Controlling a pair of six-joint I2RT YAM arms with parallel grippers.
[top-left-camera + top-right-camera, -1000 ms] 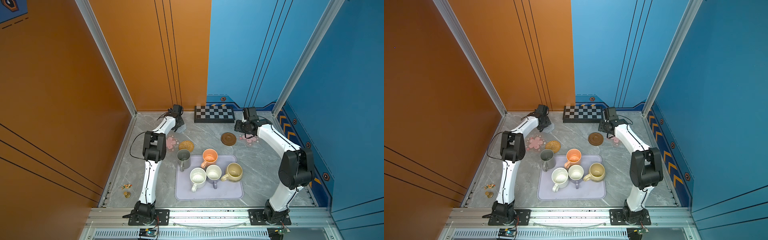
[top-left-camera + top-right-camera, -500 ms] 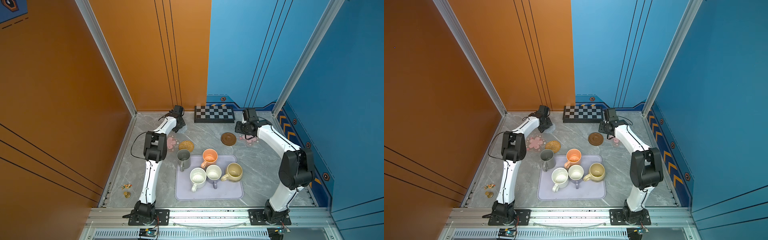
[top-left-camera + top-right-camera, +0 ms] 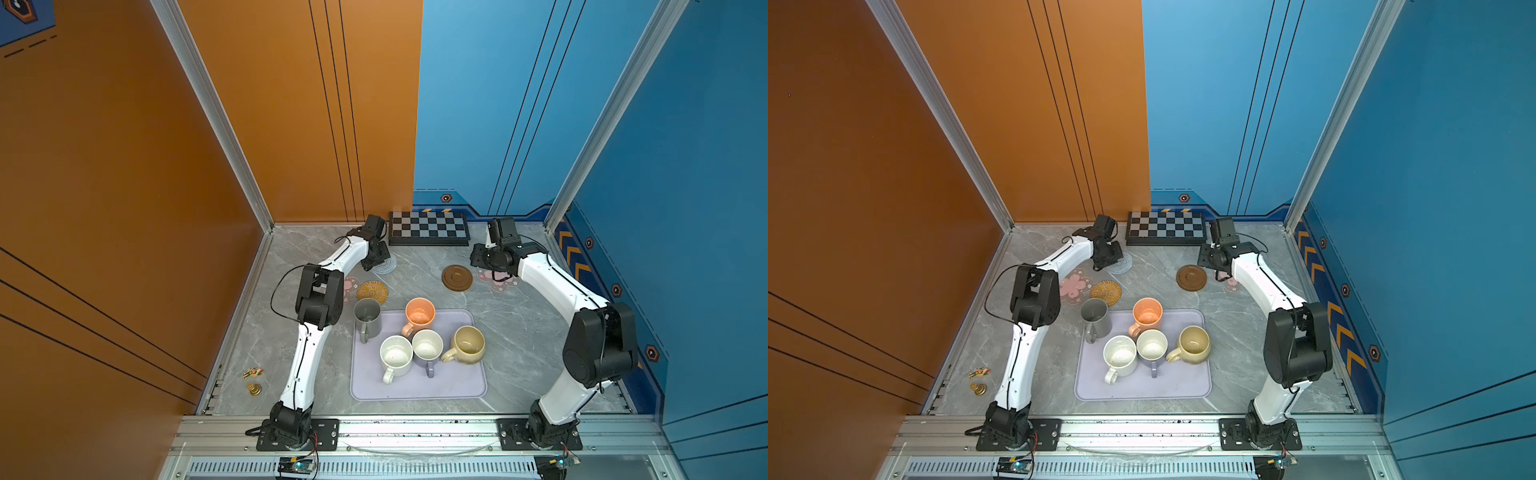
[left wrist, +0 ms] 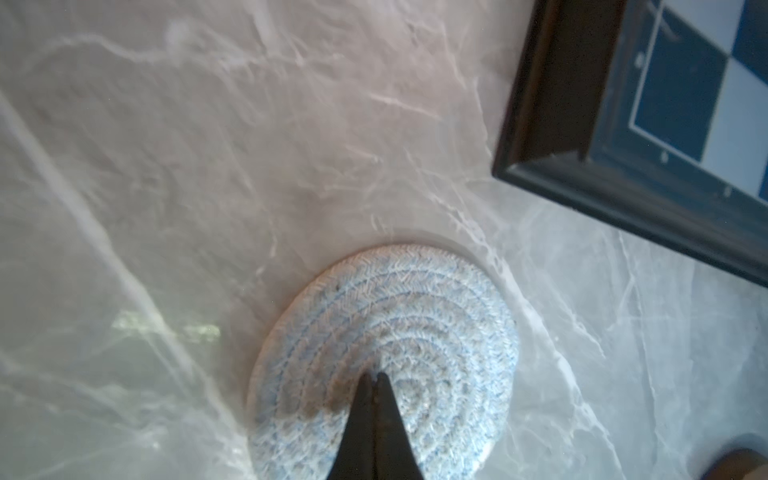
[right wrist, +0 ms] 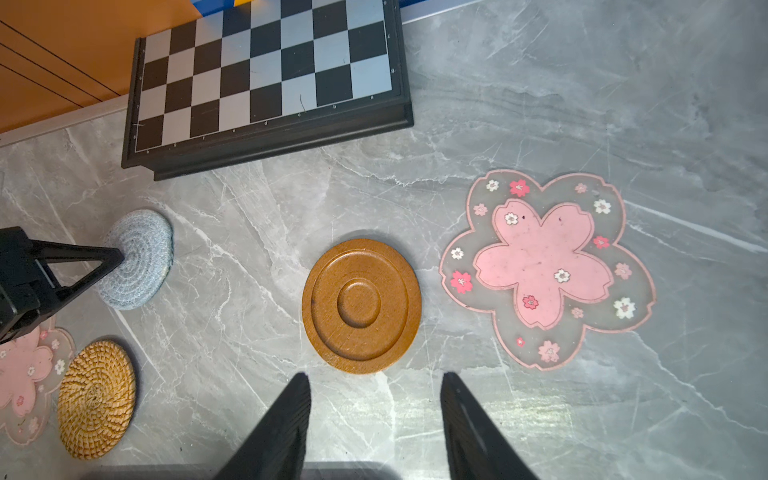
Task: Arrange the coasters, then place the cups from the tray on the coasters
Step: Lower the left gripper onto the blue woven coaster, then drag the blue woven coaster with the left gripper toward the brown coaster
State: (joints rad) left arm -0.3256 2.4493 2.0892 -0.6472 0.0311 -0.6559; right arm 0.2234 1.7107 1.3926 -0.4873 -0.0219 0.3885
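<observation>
Spiral coaster [image 3: 387, 266] further right; left claw [image 4: 376, 376] closed, tips unseen overhead

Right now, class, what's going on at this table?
The robot is on the coaster step. Its left gripper is shut, with its tips on the spiral coaster near the chessboard. The right gripper hangs open and empty near the wooden coaster and a flower coaster. The cups stand at the tray, and none is on a coaster yet.
</observation>
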